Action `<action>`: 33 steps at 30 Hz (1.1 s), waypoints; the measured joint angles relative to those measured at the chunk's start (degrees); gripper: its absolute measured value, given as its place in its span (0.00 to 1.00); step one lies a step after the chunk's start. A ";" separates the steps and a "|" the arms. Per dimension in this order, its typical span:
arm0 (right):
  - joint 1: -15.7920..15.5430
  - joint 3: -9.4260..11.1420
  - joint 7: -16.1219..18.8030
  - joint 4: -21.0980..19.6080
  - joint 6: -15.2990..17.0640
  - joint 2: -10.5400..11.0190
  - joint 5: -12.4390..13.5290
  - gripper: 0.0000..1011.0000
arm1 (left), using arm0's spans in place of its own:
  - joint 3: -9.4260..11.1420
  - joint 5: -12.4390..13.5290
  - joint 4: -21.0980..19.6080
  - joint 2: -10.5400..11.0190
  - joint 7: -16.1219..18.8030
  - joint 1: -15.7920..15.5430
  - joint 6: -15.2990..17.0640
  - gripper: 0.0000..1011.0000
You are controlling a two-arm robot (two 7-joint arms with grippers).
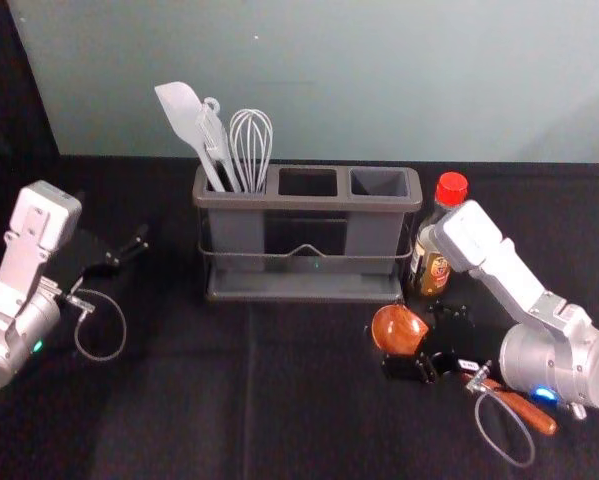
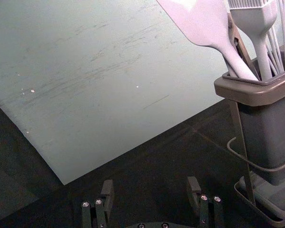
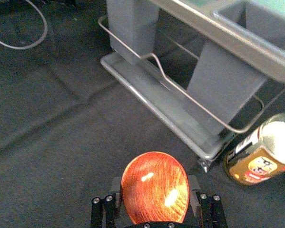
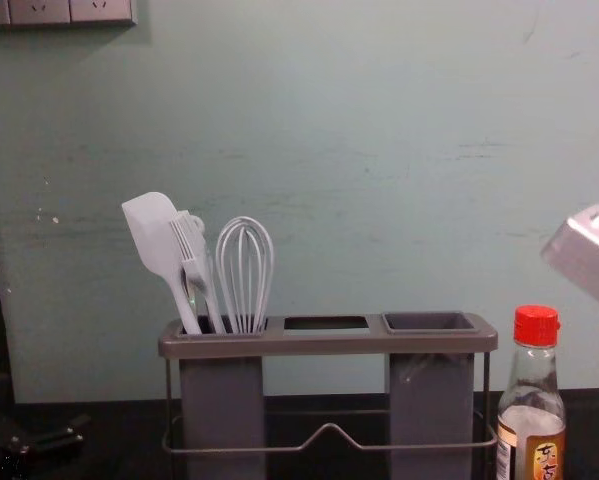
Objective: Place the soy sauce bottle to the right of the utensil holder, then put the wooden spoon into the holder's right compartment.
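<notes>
The left arm angles inward; the left gripper (image 1: 130, 252) is spread wide, left of the utensil holder (image 1: 309, 203). Reaching in low, the right gripper (image 1: 409, 340) clasps the wooden spoon (image 1: 395, 328) by its bowl, the soy sauce bottle (image 1: 434, 272) standing just beyond, beside the holder.

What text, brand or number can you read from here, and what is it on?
"东古": front label of the bottle.
White strip beside it: print too blurred to read.
Red cap: no text I can make out.
White tag on the right gripper: too small to read.
Holder: no lettering.
Numbers: none readable.
</notes>
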 joint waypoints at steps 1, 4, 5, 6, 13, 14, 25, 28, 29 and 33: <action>-0.21 0.08 0.00 -0.31 -0.30 0.10 0.00 0.83 | 0.00 0.00 0.00 0.00 0.00 0.00 0.00 0.99; -1.61 0.87 -0.04 -1.57 -3.49 0.51 0.10 0.83 | 0.00 0.00 0.00 0.00 0.00 0.00 0.00 0.99; -2.05 1.16 -0.05 -1.85 -4.55 0.59 0.24 0.83 | 0.00 0.00 0.00 0.00 0.00 0.00 0.00 0.99; -3.12 1.89 -0.32 -2.51 -7.45 0.71 0.68 0.83 | 0.00 0.00 0.00 0.00 0.00 0.00 0.00 0.99; -8.97 5.64 -2.40 -4.32 -24.14 0.57 2.41 0.83 | 0.00 0.00 0.00 0.00 0.00 0.00 0.00 0.99; -9.52 6.00 -2.60 -4.34 -26.19 0.46 2.63 0.83 | 0.00 0.00 0.00 0.00 0.00 0.00 0.00 0.99; -15.32 10.89 -4.86 -3.25 -48.03 -3.37 4.60 0.83 | 0.00 0.00 0.00 0.00 0.00 0.00 0.00 0.99; -15.76 11.45 -5.03 -2.93 -49.35 -4.23 4.50 0.83 | 0.00 0.00 0.00 0.00 0.00 0.00 0.00 0.99; -15.80 11.49 -5.09 -2.89 -49.44 -4.31 4.48 0.83 | 0.00 0.00 0.00 0.00 0.00 0.00 0.00 0.99; -15.80 11.45 -5.12 -2.90 -49.44 -4.22 4.47 0.83 | 0.00 0.00 0.00 0.00 0.00 0.00 0.00 0.99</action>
